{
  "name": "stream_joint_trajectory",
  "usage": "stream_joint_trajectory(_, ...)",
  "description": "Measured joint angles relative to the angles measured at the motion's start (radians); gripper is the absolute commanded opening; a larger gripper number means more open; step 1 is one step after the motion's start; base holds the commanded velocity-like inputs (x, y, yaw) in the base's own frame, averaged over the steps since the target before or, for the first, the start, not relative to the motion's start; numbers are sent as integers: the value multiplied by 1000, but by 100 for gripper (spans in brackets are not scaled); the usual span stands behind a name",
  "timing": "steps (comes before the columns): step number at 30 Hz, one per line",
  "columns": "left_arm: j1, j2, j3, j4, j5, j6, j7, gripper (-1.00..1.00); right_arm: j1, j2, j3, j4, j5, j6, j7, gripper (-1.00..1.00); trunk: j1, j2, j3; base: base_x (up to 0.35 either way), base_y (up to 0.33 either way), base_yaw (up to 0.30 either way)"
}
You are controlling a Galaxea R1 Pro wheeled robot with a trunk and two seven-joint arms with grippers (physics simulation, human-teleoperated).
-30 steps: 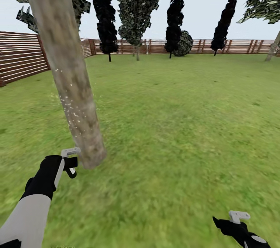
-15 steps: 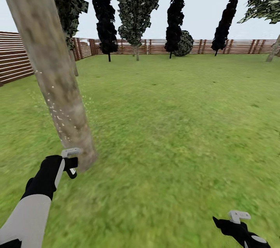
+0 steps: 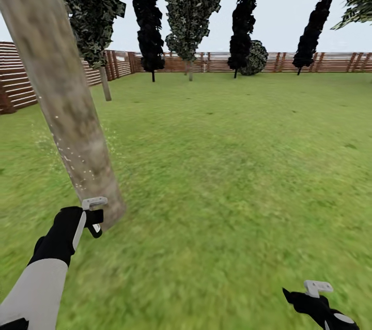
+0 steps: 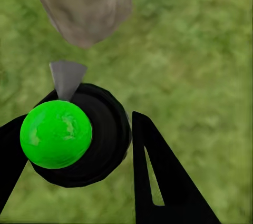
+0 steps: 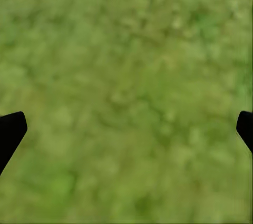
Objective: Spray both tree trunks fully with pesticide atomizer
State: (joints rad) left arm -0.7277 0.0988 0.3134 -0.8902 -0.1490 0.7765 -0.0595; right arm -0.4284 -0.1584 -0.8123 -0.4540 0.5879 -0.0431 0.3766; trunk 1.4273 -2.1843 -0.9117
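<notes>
A thick leaning grey-brown tree trunk [image 3: 62, 92] rises at the left of the head view, and its base [image 4: 84, 2] is seen in the left wrist view. White pesticide specks [image 3: 72, 156] dot its lower part and the air beside it. My left gripper [image 3: 93, 209] is shut on the pesticide atomizer [image 3: 95, 224], right beside the trunk's foot. In the left wrist view the atomizer [image 4: 79, 134] is a black round body with a green ball and a grey nozzle aimed at the trunk. My right gripper [image 3: 316, 288] hangs open over grass, fingers [image 5: 10, 132] wide apart.
The grass lawn [image 3: 232, 154] stretches to a brown slat fence [image 3: 20, 76] at the left and back. Dark narrow trees [image 3: 150, 14] and a mottled-leaved tree [image 3: 192, 4] line the far fence. A thin-trunked tree [image 3: 105, 81] stands behind the trunk. Foliage of another tree [image 3: 359, 4] pokes in at the right edge.
The whole view has shifted: the camera moved, so the trunk sits further left and a thin tree appears behind it. Both grippers hold the same pose.
</notes>
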Motion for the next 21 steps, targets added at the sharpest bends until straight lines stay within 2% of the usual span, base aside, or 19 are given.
stream_joint_trajectory(21, 0, 0, -1, 0, 1, 0, 0, -100, 0, 0, 1, 1, 0, 0, 0, 100, 0, 0, 0, 133, -271, 211)
